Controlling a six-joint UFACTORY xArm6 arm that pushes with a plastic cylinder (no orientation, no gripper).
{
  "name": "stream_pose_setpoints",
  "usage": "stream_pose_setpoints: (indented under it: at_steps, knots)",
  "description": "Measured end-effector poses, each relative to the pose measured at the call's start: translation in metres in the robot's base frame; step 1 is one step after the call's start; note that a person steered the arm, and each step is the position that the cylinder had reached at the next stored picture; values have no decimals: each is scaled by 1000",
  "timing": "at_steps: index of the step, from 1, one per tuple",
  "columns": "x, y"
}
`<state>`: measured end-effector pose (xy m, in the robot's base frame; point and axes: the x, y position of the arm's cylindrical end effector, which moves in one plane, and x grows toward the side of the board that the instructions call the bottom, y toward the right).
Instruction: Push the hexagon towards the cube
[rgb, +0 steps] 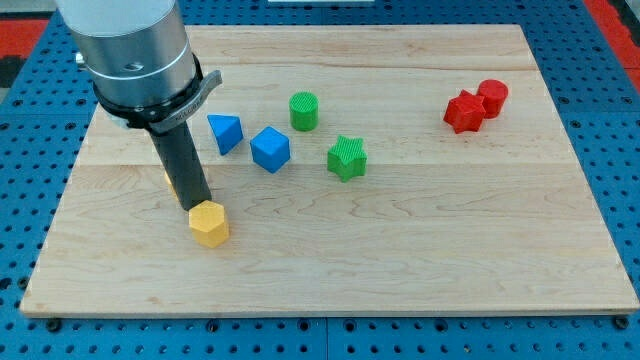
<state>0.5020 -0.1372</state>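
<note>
A yellow hexagon block (209, 223) lies on the wooden board (400, 260) at the lower left. A blue cube (270, 149) sits up and to the right of it, near the board's middle. My tip (197, 207) rests on the board right at the hexagon's upper left edge, touching or almost touching it. The dark rod rises up and to the left to the grey arm body (133, 50). A sliver of another yellow block (171, 180) peeks out behind the rod on its left, mostly hidden.
A blue triangular block (226, 132) lies left of the cube. A green cylinder (304, 110) and a green star-like block (347, 157) lie right of it. A red star-like block (463, 112) and a red cylinder (492, 97) sit together at the upper right.
</note>
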Motion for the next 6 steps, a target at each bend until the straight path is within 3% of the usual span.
stream_pose_setpoints:
  at_steps: [1,5,6]
  knots:
    - [14,-27]
    - [65,20]
    - [48,33]
